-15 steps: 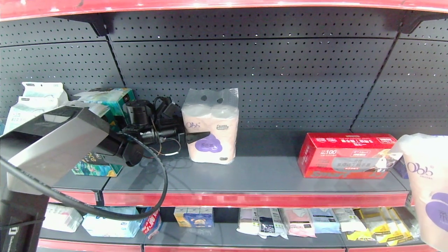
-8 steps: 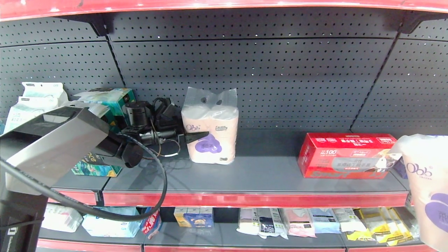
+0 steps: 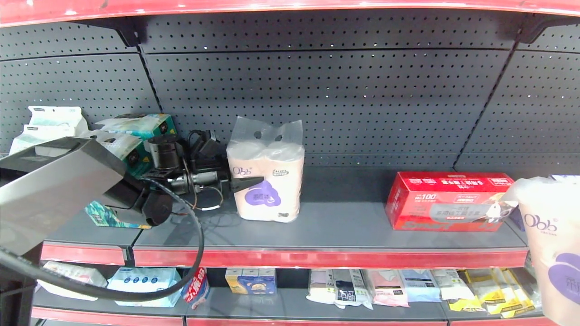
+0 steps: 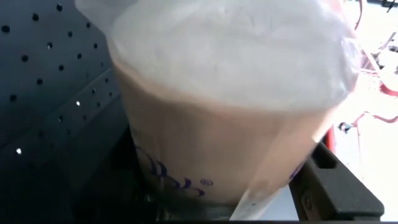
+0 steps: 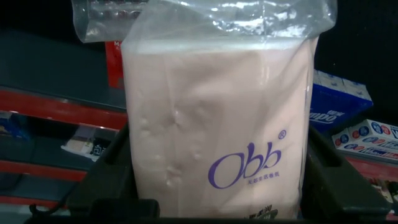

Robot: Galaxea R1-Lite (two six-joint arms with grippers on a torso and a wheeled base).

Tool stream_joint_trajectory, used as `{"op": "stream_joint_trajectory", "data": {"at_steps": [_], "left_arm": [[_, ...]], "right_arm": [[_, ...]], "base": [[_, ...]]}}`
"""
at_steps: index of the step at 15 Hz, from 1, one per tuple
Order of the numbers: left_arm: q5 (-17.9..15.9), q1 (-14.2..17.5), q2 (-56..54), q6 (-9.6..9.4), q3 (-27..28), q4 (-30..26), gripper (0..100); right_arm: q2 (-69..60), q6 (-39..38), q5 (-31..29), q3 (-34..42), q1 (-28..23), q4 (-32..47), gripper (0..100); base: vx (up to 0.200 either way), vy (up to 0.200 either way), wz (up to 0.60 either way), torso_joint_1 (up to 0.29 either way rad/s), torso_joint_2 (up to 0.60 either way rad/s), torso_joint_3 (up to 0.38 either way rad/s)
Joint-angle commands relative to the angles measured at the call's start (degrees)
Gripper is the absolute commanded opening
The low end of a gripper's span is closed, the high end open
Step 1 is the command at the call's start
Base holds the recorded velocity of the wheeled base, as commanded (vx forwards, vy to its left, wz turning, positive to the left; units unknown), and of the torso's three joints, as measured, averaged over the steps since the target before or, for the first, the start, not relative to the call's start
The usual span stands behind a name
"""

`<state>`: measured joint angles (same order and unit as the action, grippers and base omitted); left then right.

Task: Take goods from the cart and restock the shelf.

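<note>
Now, left end effector (image 3: 252, 181) outstretched, clasping roll pack (image 3: 267, 163), right end effector (image 5: 217, 186) clasping second pack (image 5: 211, 112)

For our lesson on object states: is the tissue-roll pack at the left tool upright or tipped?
Upright: the pack stands on its base on the shelf, handle flap up, left tool gripping its side.
</note>
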<state>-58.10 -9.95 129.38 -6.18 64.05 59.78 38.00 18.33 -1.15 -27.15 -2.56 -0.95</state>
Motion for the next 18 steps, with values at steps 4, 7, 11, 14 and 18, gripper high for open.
{"op": "stream_joint_trajectory", "data": {"at_steps": [4, 7, 11, 14, 18], "left_arm": [[-0.9, 0.9, -5.4, 0.29, -4.9, 0.2, 0], [-1.4, 0.9, -6.7, 0.47, -9.9, 3.0, 0], [-1.9, 0.7, -6.4, 6.88, -16.1, 14.5, 0], [-3.0, 0.8, -6.2, 7.59, -19.0, 17.3, 0], [-2.1, 0.9, -3.9, 7.59, -19.0, 20.7, 0]], "right_arm": [[0.1, 0.0, 0.0, 0.3, 0.0, 0.0, 0], [0.1, 0.0, -0.1, 0.3, 0.0, 0.0, 0], [0.1, 0.0, -0.1, 0.3, 0.0, 0.0, 0], [0.1, 0.0, -0.1, 0.3, 0.0, 0.0, 0], [-0.2, 0.0, -0.1, 0.3, 0.0, 0.0, 0]], "base": [[0.000, 0.000, 0.00, 0.000, 0.00, 0.000], [0.000, 0.000, 0.00, 0.000, 0.00, 0.000], [0.000, 0.000, 0.00, 0.000, 0.00, 0.000], [0.000, 0.000, 0.00, 0.000, 0.00, 0.000], [0.000, 0.000, 0.00, 0.000, 0.00, 0.000]]}}
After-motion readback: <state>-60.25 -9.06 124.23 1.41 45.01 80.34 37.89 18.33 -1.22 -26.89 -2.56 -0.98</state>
